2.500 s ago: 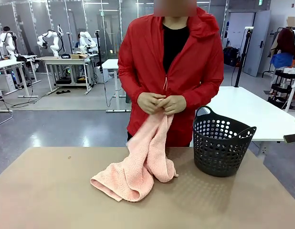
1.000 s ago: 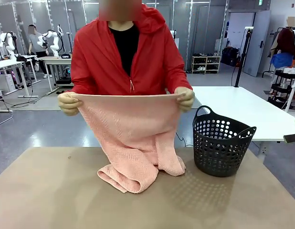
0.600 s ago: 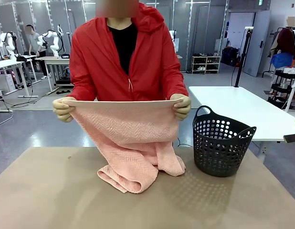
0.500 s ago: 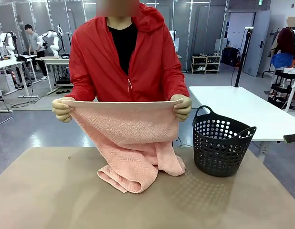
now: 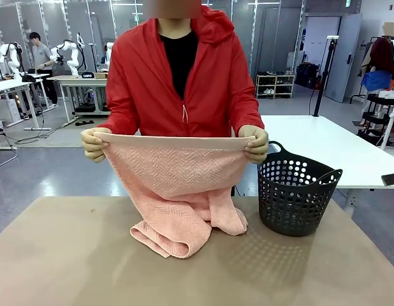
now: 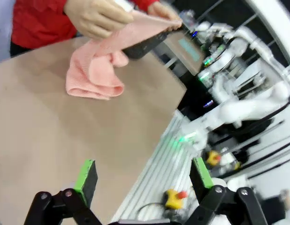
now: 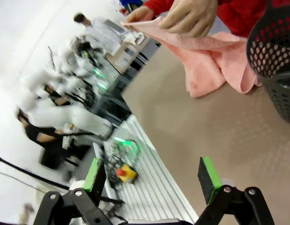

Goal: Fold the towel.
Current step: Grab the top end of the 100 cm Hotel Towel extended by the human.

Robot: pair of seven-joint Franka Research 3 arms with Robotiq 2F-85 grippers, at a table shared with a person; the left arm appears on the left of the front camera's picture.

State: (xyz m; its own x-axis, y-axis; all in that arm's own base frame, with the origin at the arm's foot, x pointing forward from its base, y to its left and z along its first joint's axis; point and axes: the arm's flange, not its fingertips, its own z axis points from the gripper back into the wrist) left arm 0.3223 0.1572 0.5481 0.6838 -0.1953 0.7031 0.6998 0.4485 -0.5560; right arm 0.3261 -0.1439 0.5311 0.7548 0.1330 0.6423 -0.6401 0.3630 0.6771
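- We see the towel (image 5: 175, 185), salmon pink with a herringbone weave, partly lifted: its plain hem band is stretched level between the person's hands, above the table's far edge.
- The person's right hand (image 5: 94, 144) pinches one end of the hem and the person's left hand (image 5: 255, 144) pinches the other.
- The towel's lower part hangs down and lies bunched on the tan table (image 5: 69, 255), near the middle of the far edge.
- A dark perforated basket (image 5: 298, 191) with loop handles stands upright near the table's far right corner, just beside the towel's heap.
- The person wears a red zip jacket (image 5: 184, 89) over a black top.
- In the left wrist view, the left gripper (image 6: 144, 177) hangs above the table with its green pads spread wide and nothing between them; the towel (image 6: 95, 75) lies well apart from it.
- In the right wrist view, the right gripper (image 7: 152, 176) is likewise spread wide and holds nothing, well apart from the towel (image 7: 206, 65) and the basket (image 7: 276, 56).
- A small dark sign (image 5: 87, 75) on a far bench is too small for us to read.
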